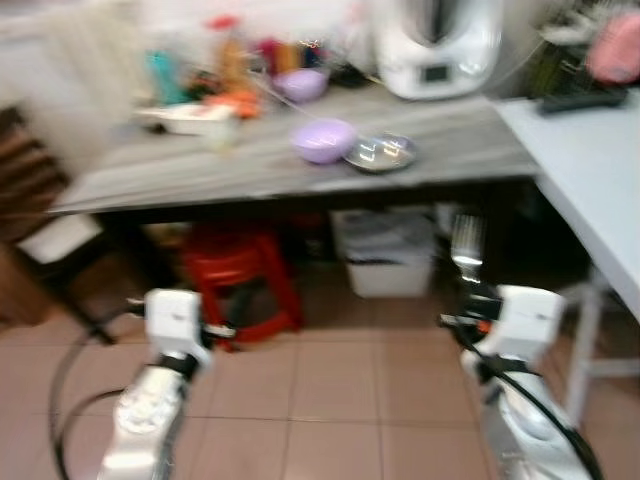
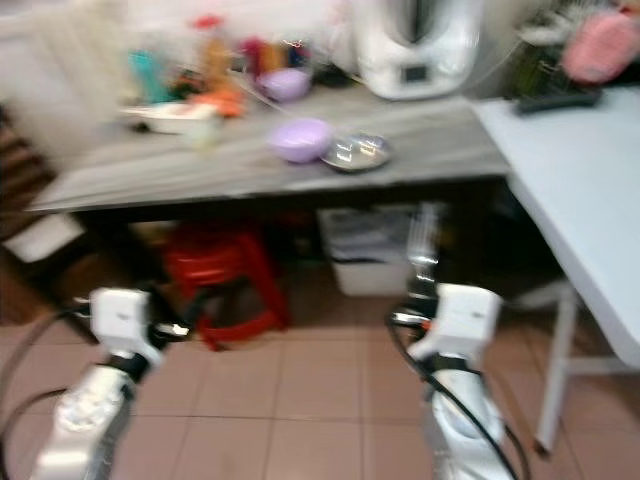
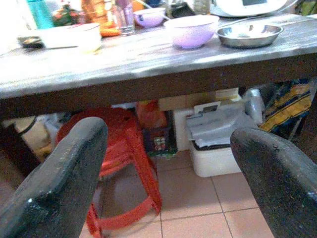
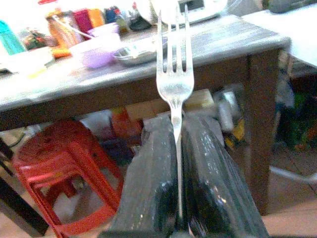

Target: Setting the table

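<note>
Steel fork [image 4: 174,84] clamped upright in right gripper [image 4: 179,163]; left gripper [image 3: 163,183] spread, empty. Risk: tines striking the grey counter [image 1: 270,165] edge, twisting the fork loose.

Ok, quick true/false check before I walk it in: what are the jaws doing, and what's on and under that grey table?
1. The right gripper holds a fork, tines up. True.
2. The left gripper has its jaws shut on a spoon. False: they are open and hold nothing.
3. A lilac bowl sits beside a metal dish on the grey table. True.
4. A blue stool stands under the table. False: the stool is red.
</note>
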`<state>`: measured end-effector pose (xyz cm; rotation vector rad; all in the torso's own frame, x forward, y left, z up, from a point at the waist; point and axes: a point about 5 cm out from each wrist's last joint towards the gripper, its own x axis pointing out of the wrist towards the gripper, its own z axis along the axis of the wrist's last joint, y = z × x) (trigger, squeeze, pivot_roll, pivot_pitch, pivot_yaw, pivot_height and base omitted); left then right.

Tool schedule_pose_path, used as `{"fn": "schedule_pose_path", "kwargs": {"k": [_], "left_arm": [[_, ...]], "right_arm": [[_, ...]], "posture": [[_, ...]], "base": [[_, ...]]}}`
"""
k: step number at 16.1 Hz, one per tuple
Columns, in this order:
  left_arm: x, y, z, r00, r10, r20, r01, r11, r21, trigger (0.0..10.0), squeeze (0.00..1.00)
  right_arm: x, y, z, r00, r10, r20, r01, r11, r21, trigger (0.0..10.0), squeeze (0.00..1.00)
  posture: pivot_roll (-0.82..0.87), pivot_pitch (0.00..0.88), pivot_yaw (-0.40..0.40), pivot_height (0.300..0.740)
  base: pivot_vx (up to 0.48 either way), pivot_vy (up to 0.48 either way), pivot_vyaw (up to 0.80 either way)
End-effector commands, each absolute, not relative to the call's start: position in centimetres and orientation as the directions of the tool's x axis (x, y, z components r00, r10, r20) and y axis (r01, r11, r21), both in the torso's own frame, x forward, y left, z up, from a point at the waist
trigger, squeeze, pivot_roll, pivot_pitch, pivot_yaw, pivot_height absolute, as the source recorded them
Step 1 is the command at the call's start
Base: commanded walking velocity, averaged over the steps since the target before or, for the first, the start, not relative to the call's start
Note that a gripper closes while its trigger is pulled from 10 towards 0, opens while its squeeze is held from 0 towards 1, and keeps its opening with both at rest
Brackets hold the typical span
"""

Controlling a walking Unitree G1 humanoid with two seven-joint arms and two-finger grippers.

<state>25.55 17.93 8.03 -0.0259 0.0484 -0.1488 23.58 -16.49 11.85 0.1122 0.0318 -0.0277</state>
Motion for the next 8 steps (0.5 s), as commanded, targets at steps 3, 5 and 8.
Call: {"fn": "schedule_pose_path", "kwargs": {"k": [3,5,8], "left_arm": [[25.93,17.29,8.53,0.982,-0.184,-0.03,0.183,0.982,-0.034,10.0,0.0],[25.99,17.16,8.57,0.982,-0.189,-0.029,0.188,0.982,-0.036,10.0,0.0],[26.03,17.12,8.57,0.981,-0.193,-0.031,0.191,0.981,-0.038,10.0,0.0]], "right_arm": [[23.68,-16.84,12.17,0.999,-0.038,-0.023,0.041,0.993,0.111,10.0,0.0],[23.71,-16.78,12.16,0.999,-0.038,-0.024,0.041,0.993,0.114,10.0,0.0],[23.84,-16.74,12.18,0.999,-0.035,-0.021,0.037,0.993,0.116,10.0,0.0]], "posture": [[-0.08,0.0,0.151,0.74],[-0.08,0.0,0.153,0.74],[-0.08,0.0,0.151,0.74]], "base": [[0.364,0.0,-0.46],[0.368,0.0,-0.46],[0.365,0.0,-0.56]]}}
